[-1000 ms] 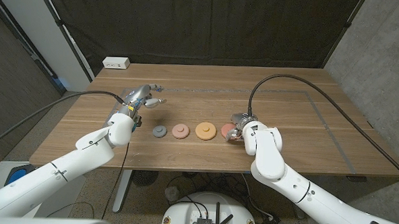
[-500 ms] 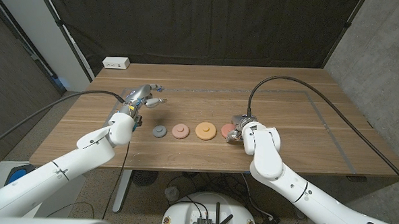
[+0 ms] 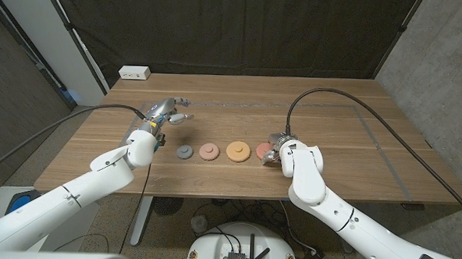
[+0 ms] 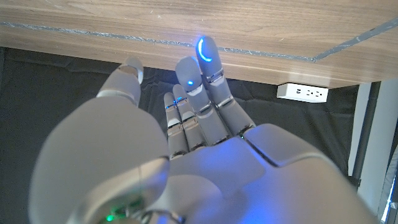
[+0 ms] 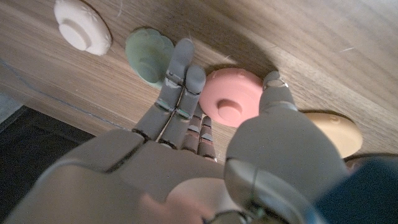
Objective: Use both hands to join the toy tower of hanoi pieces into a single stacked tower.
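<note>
Head view: almost nothing differs from a second ago. My left hand (image 3: pixel 163 113) hangs over the table (image 3: pixel 340 134) at left of center, fingers loosely spread, holding nothing, same spot as before. My right hand (image 3: pixel 275 149) sits just right of center, mostly hidden behind its own wrist; from here I cannot tell its finger state. The right forearm looks shifted a hair toward picture left, otherwise static. Pieces lie in a row in the middle of the frame, all apart, none stacked: grey disc (image 3: pixel 185 152), light pink disc (image 3: pixel 208 151), orange disc (image 3: pixel 237 151), then the pink disc (image 3: pixel 262 152) touching my right hand. None of them has moved. A white power strip (image 3: pixel 134 73) sits at the table's far edge, upper left.

Left wrist view: left hand (image 4: pixel 186 143) fills the lower frame, fingers (image 4: pixel 208 68) extended close together, thumb apart, nothing between them. Blue light glows on the fingertips. Wood surface runs across the top, the power strip (image 4: pixel 301 93) at right.

Right wrist view: right hand (image 5: pixel 186 155) reaches over the pink disc (image 5: pixel 231 96) at center, fingers (image 5: pixel 180 78) on one side, thumb on the other, bracketing it; whether it is actually pinched I cannot tell. A green disc (image 5: pixel 148 57) lies just beside the fingers, a white disc (image 5: pixel 81 26) at upper left, the orange disc (image 5: pixel 339 134) at right edge behind the thumb.
</note>
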Tool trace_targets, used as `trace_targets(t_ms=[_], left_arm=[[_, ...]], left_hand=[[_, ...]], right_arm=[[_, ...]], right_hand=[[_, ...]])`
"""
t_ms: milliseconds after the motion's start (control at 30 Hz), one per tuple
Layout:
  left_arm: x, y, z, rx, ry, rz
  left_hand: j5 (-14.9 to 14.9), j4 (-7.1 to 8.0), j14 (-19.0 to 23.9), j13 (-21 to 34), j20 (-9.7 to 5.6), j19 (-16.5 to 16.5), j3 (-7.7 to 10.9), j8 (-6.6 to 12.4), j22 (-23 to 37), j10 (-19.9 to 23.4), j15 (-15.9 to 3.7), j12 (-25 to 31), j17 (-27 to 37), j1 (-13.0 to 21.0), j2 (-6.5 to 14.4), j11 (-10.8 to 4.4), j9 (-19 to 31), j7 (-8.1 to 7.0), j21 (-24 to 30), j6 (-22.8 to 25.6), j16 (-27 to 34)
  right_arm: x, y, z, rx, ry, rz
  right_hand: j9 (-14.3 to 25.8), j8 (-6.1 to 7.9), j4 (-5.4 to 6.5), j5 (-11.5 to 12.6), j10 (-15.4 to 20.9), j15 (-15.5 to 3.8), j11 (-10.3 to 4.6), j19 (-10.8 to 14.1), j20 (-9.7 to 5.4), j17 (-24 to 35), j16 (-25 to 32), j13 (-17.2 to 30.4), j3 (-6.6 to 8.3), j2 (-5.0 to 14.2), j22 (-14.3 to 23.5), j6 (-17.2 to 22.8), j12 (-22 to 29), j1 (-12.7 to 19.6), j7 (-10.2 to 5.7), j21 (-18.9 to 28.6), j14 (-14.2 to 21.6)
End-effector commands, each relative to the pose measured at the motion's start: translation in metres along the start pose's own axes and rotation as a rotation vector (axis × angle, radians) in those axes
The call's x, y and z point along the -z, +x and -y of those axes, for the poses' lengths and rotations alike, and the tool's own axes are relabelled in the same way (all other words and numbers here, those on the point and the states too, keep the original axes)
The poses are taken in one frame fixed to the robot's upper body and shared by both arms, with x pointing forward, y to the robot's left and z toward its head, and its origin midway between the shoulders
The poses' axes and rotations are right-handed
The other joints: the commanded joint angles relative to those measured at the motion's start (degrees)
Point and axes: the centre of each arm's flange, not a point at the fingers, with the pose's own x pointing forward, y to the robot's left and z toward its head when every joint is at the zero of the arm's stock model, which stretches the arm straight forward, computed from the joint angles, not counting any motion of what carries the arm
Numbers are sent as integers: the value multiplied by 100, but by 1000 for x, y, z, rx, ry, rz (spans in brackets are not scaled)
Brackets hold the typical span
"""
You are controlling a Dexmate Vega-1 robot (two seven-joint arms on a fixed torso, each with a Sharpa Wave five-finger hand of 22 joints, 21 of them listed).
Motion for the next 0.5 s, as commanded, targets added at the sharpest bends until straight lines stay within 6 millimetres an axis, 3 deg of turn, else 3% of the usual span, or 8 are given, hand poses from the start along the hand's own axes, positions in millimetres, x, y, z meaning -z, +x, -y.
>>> trace_targets(t_ms=[33,300,500], left_arm=[[1,2,2,4,-4,-2],[4,0,2,1,-10,-6],[4,-2,2,0,-11,-6]], left_hand=[[38,-3,11,27,-651,-42,34,-31,-5,62,-210,-25,30,-9,37,0,22,-31,39,57,37],[40,-3,-10,36,-652,-66,51,-31,-60,70,-210,-32,-4,-18,47,-10,24,-15,111,78,5],[45,-9,15,46,-653,-92,72,-36,-107,75,-210,-37,24,-18,51,-9,27,-27,182,79,29]], right_arm=[[0,3,-2,-16,-15,-8],[-1,3,-2,-13,-25,-10],[0,2,-3,5,-22,0]], right_hand=[[2,38,-11,47,86,-667,-13,-39,-627,28,75,13,-13,26,-2,63,39,2,-11,44,46],[3,120,-30,55,424,-671,-142,47,-630,94,173,41,8,61,-32,290,146,30,-74,174,139],[7,217,-48,107,794,-668,-327,254,-644,574,495,101,100,138,37,603,240,78,-215,449,504]])
